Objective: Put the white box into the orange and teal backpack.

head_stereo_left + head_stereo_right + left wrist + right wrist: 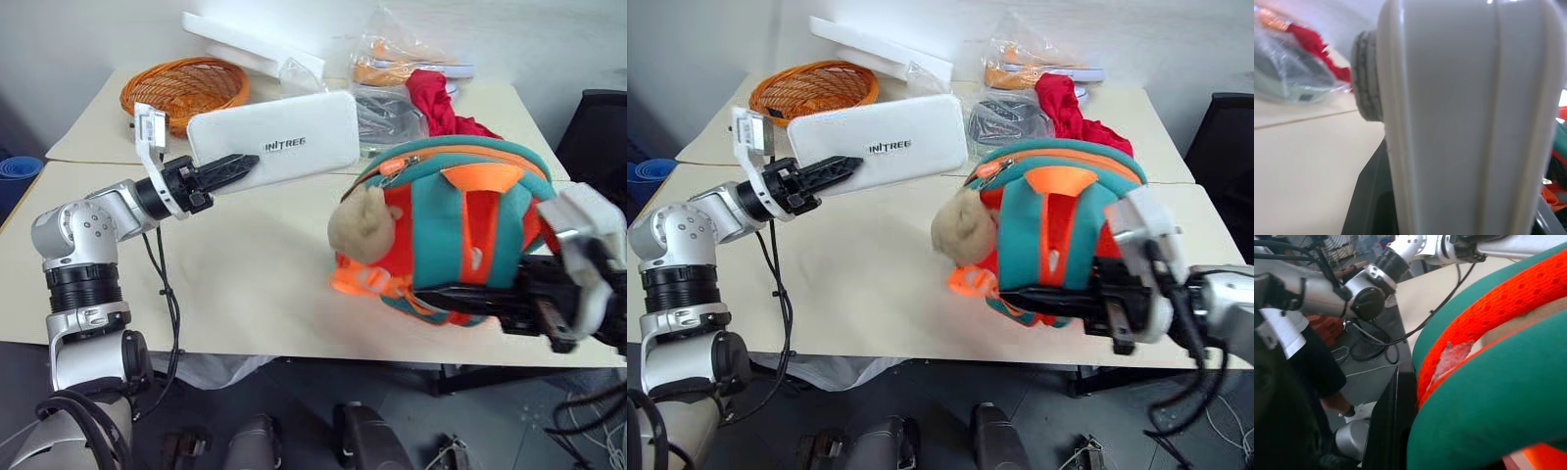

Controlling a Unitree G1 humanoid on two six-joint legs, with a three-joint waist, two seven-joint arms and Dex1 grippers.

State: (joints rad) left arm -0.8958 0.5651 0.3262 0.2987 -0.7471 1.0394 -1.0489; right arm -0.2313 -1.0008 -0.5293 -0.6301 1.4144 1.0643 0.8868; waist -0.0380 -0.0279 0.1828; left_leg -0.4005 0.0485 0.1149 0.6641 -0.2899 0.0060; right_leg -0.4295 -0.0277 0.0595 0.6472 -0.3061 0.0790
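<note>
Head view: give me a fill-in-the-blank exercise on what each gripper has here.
1. The left gripper holds the white ____ above the table.
2. The right gripper is shut on the ____.
3. A tan plush toy hangs on the backpack, on the side facing the ____ gripper.
4. The wicker basket behind the box is ____ in colour.

Missing words: box; backpack; left; orange

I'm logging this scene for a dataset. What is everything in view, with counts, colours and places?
box: 1, white, held above the table
backpack: 1, orange and teal, right side of table, lifted
plush toy: 1, tan, on backpack
basket: 1, orange wicker, far left
foam slab: 1, white, behind basket
cloth: 1, red, far right
plastic bags: several, clear, far middle
table: cream
left gripper: shut on box
right gripper: shut on backpack
</note>
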